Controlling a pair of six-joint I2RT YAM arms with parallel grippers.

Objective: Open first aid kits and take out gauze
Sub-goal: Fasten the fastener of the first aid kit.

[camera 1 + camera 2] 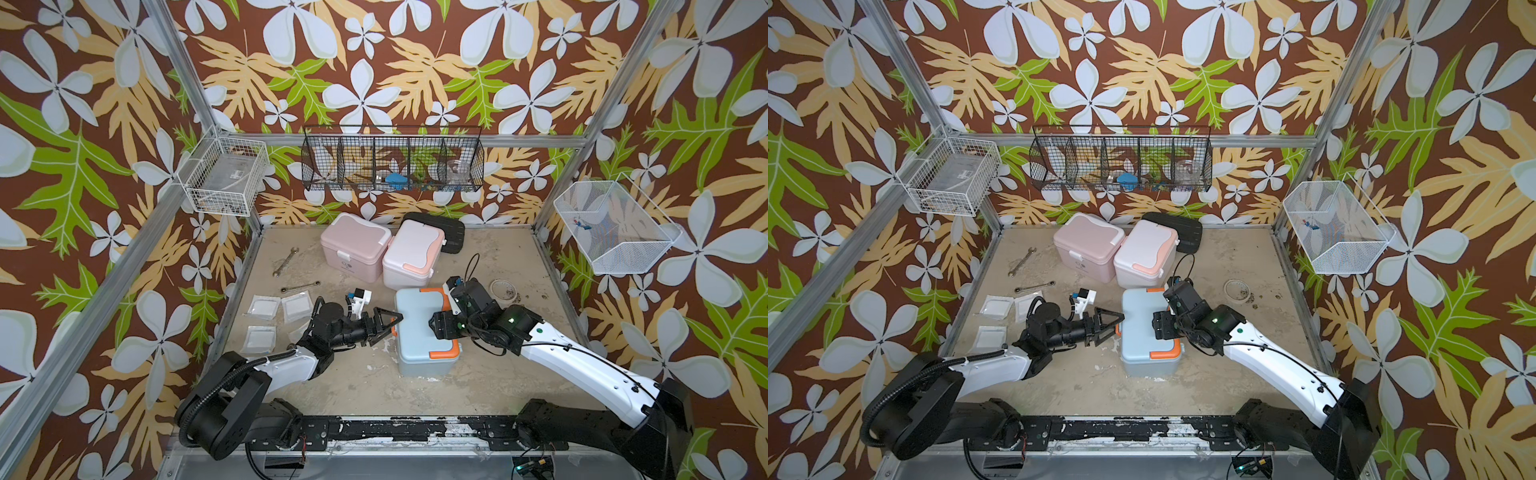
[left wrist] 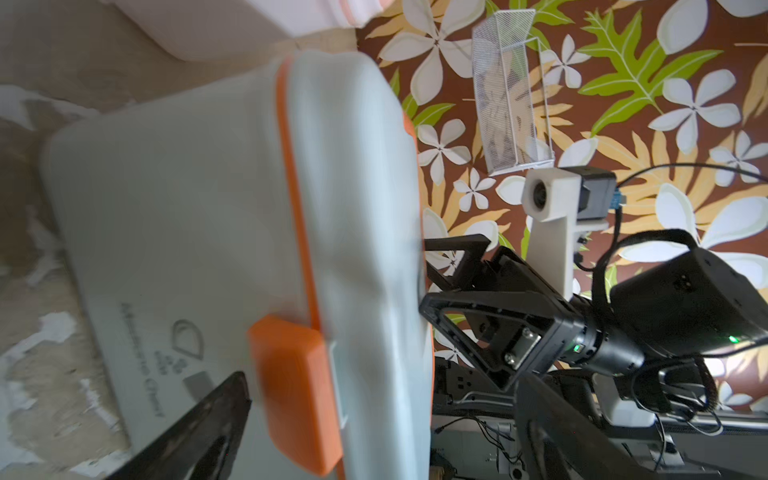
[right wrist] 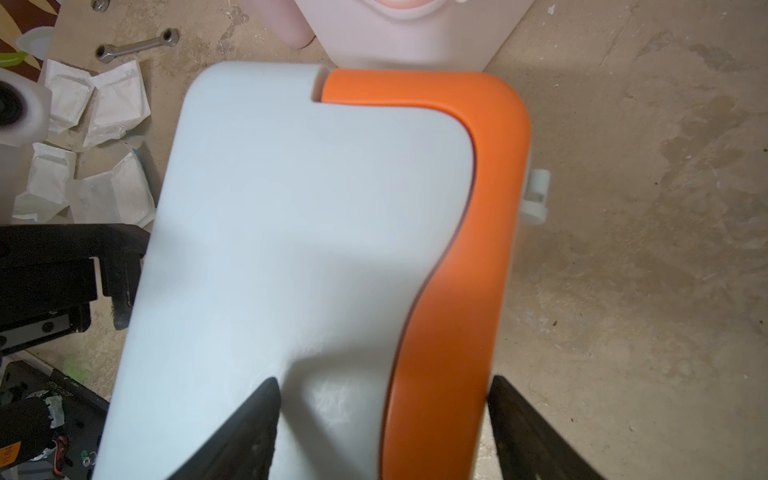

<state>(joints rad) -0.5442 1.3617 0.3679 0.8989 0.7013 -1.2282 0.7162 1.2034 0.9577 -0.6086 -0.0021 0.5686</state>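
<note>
Soft, even light from overhead fills both top views, bright on the wallpaper with no hard glare. The light blue kit [image 1: 411,316] and the arms cast only faint, diffuse shadows on the surface [image 1: 353,386]. The frame posts [image 1: 183,70] splay outward toward the picture edges. In the left wrist view the kit is smeared and its lettering [image 2: 141,357] blurred. In the right wrist view a shadow crosses the lid, and the black fingers [image 3: 249,428] are out of focus.
</note>
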